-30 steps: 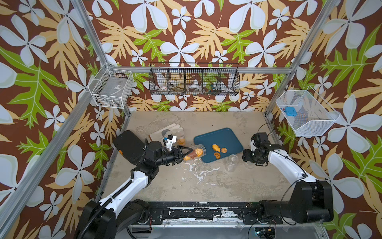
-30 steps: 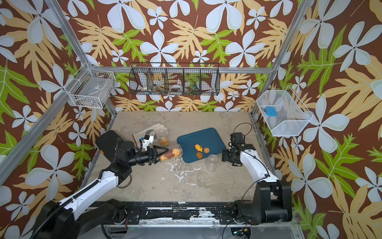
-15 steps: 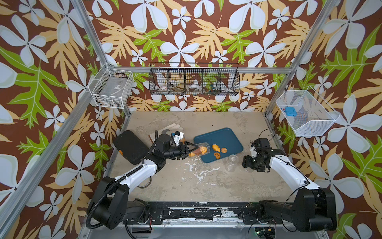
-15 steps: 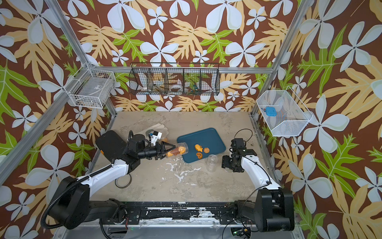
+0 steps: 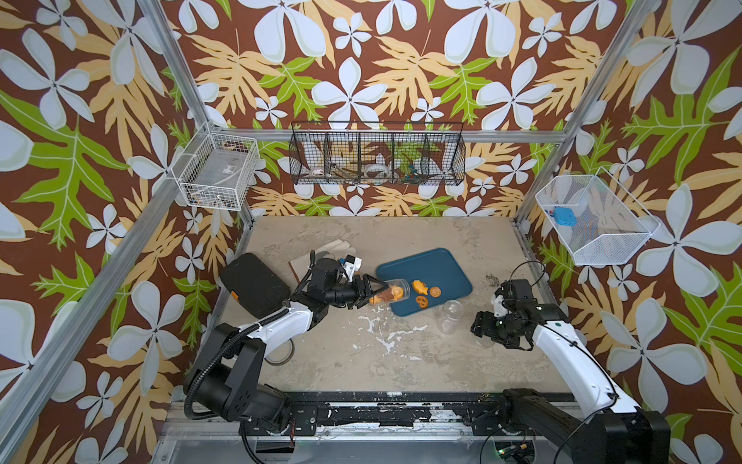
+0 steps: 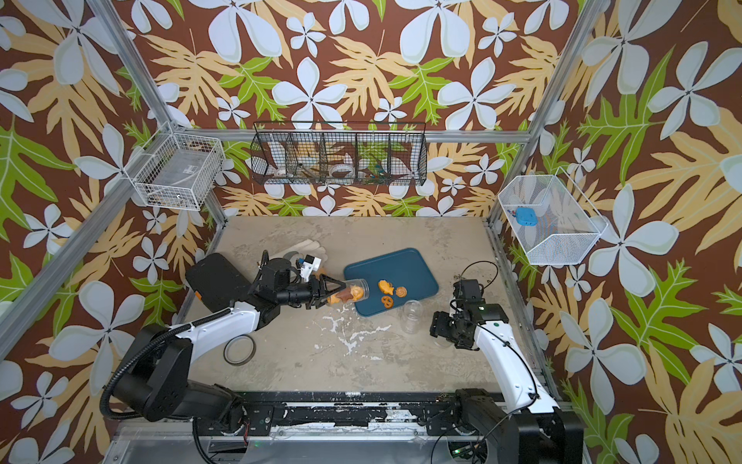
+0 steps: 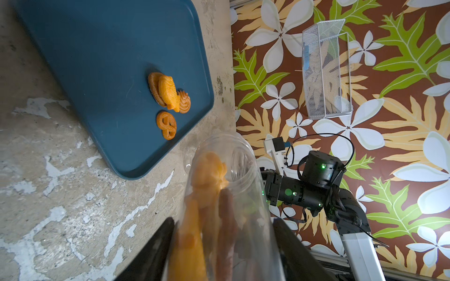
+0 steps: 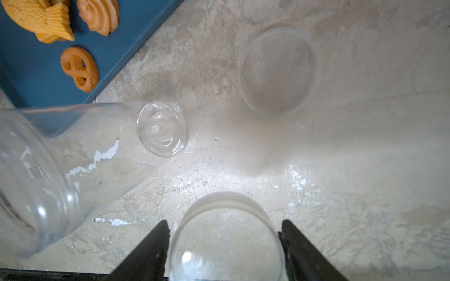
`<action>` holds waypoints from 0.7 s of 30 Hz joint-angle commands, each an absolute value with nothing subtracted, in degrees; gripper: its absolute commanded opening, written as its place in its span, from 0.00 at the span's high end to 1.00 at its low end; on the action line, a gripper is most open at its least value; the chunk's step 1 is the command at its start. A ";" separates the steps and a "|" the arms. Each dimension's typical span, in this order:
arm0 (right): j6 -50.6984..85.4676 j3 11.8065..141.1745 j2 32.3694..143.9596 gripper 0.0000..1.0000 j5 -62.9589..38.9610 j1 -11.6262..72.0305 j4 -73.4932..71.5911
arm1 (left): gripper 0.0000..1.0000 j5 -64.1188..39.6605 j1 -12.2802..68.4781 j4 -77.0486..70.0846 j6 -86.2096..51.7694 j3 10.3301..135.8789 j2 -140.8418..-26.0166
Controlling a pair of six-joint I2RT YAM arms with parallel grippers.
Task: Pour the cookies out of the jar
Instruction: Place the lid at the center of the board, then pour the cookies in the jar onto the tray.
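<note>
**Desk:** Start at the left. What has the left arm got?

**Op:** The left gripper (image 5: 379,290) is clamped on the base end of a clear plastic jar (image 5: 404,289). I see the jar tipped on its side, mouth over the near left edge of the dark blue rectangular tray (image 5: 441,267).

**Desk:** And the cookies?

**Op:** Split. A clump of small orange and brown cookies (image 7: 209,175) sits inside the jar, right up to the mouth (blurred in the left wrist view, so no count from me). On the tray, close together: an orange fish-shaped cookie (image 5: 419,286), a swirl (image 5: 435,291) and a pretzel (image 5: 420,300).

**Desk:** Further right?

**Op:** A second clear jar (image 5: 451,317), empty and upright on the mottled beige table (image 5: 401,361), just off the tray's near corner. Then the right gripper (image 8: 225,222), its fingers either side of a round clear lid (image 8: 226,245). I cannot tell whether the pads press the lid or stand just clear of it. Another clear lid (image 8: 277,70) lies flat beyond.
</note>
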State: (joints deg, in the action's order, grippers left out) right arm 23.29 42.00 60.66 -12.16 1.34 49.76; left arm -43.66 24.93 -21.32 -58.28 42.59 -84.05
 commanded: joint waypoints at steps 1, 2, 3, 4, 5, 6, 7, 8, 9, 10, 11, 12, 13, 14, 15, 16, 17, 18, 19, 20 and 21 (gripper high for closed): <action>24.94 41.68 60.55 0.18 -13.80 1.74 50.28 | 0.52 -44.21 25.29 -23.20 -56.58 43.52 -85.22; 24.96 41.66 60.64 0.16 -14.20 1.70 50.11 | 0.52 -44.29 25.38 -23.21 -56.58 43.83 -85.58; 25.05 41.73 60.64 0.14 -14.40 1.67 50.27 | 0.52 -44.38 25.48 -23.20 -56.52 44.10 -85.99; 25.06 41.91 60.64 0.14 -14.52 1.70 50.35 | 0.52 -44.38 25.56 -23.08 -56.60 44.33 -86.34; 25.11 42.05 60.64 0.14 -14.75 1.68 50.47 | 0.52 -44.47 25.73 -23.05 -56.56 44.55 -86.67; 25.27 42.17 60.60 0.13 -15.05 1.69 50.63 | 0.52 -44.47 25.84 -23.04 -56.39 44.77 -86.90; 25.36 42.48 60.43 0.13 -14.96 1.68 50.82 | 0.52 -44.39 25.94 -22.71 -56.25 44.95 -87.16; 25.50 42.85 60.05 0.13 -14.82 1.68 50.80 | 0.52 -44.38 26.10 -22.59 -56.20 45.08 -87.49; 25.89 43.57 59.39 0.13 -14.52 1.71 50.80 | 0.52 -44.38 26.27 -22.45 -56.16 45.22 -87.86; 26.01 44.65 58.71 0.13 -13.96 1.61 50.95 | 0.52 -44.38 26.38 -22.08 -55.88 45.42 -88.28; 26.04 46.12 58.01 0.13 -13.15 1.67 51.35 | 0.52 -44.38 26.46 -21.96 -55.75 45.64 -88.64; 26.10 47.49 57.42 0.12 -12.20 1.67 51.49 | 0.52 -44.30 26.53 -21.69 -55.51 45.83 -88.98; 25.93 48.68 57.01 0.12 -11.75 1.58 51.51 | 0.52 -44.21 26.54 -21.46 -55.31 46.03 -89.32; 25.92 49.92 56.63 0.13 -11.42 1.58 51.74 | 0.52 -44.12 26.55 -21.15 -55.02 46.35 -89.84; 25.97 51.08 56.52 0.13 -11.36 1.64 51.86 | 0.52 -43.88 26.54 -20.53 -54.65 46.74 -90.48; 25.71 52.00 56.43 0.12 -11.49 1.61 51.93 | 0.52 -43.71 26.54 -19.80 -54.19 47.21 -91.03; 25.49 52.95 56.38 0.13 -11.51 1.58 52.03 | 0.52 -43.60 26.61 -19.02 -53.67 47.90 -91.98; 25.38 53.50 56.34 0.12 -11.43 1.58 52.20 | 0.52 -43.58 26.63 -18.29 -53.30 48.57 -92.80; 25.17 53.93 56.31 0.13 -11.74 1.62 52.21 | 0.52 -43.27 26.63 -17.30 -52.95 49.29 -93.53; 25.05 54.05 56.16 0.13 -12.22 1.61 51.87 | 0.51 -42.70 26.63 -15.53 -52.40 50.35 -94.44; 24.98 54.00 56.17 0.12 -12.61 1.58 51.63 | 0.51 -42.19 26.63 -14.37 -52.00 51.30 -95.29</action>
State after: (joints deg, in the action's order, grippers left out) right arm 25.41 53.54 56.27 -12.78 1.56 51.03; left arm -43.38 26.63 -17.43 -54.63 49.45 -94.06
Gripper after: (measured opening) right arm 0.875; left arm 0.617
